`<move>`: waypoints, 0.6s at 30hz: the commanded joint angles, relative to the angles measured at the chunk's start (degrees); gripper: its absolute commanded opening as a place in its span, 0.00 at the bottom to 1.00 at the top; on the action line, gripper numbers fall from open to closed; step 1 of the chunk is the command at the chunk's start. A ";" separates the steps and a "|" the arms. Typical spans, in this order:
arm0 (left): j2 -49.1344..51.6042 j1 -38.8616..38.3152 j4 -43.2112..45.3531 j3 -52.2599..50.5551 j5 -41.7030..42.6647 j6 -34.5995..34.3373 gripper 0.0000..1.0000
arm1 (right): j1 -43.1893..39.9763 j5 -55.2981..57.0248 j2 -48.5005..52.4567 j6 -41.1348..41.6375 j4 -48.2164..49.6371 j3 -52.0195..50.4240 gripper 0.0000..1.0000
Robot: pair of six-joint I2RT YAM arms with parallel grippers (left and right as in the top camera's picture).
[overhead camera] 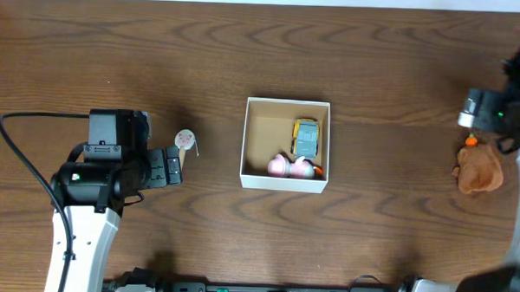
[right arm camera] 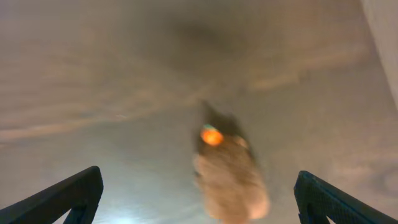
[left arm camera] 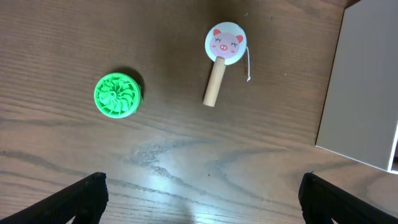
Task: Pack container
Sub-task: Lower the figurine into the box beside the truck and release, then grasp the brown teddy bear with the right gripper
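Overhead, the square, shallow cardboard container point(overhead camera: 284, 182) with white walls and a brown inside sits near the middle of the dark wooden table point(overhead camera: 246, 50), between the two arms. In it lie a small yellow-and-grey toy car point(overhead camera: 305, 136) toward the right wall and, below that in the picture, a pink rounded toy point(overhead camera: 289, 167) against the near wall with a bit of orange just beside it — too small to tell what that is.

To the left of the container, well clear of its wall, lies a round white disc with a pink pig face on a short wooden stick point(overhead camera: 185, 140). The left wrist view shows the same pig disc and, apart from it, a bright green ridged round toy point(left arm camera: 117, 95), both flat on the wood, with the container's white wall at the right edge. The left gripper point(left arm camera: 200, 199) is spread wide and holds nothing.

Far to the right lies a brown plush toy with an orange spot point(overhead camera: 479, 169). The right wrist view is blurred, yet the right gripper point(right arm camera: 199, 186) shows its fingers wide apart above that plush toy — not touching it.
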 commanded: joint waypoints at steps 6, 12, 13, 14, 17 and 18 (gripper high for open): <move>0.07 0.37 -0.20 1.03 0.42 -0.55 0.98 | -7.74 1.66 14.78 -2.51 -1.62 -0.28 1.00; 0.07 0.37 -0.26 1.03 0.42 -0.55 0.98 | -8.20 1.62 20.13 -2.43 -2.36 -0.28 0.99; 0.07 0.37 -0.20 1.03 0.42 -0.55 0.98 | -8.11 1.60 20.72 -2.43 -2.69 -0.28 0.99; 0.07 0.37 -0.07 1.03 0.42 -0.55 0.98 | -8.02 1.60 21.20 -2.43 -3.08 -0.28 0.99; 0.07 0.37 0.24 1.03 0.39 -0.55 0.98 | -8.00 1.42 21.88 -2.43 -4.00 -0.31 0.99; 0.07 0.37 0.35 1.03 0.42 -0.55 0.98 | -8.00 1.42 21.88 -2.40 -4.07 -0.31 0.99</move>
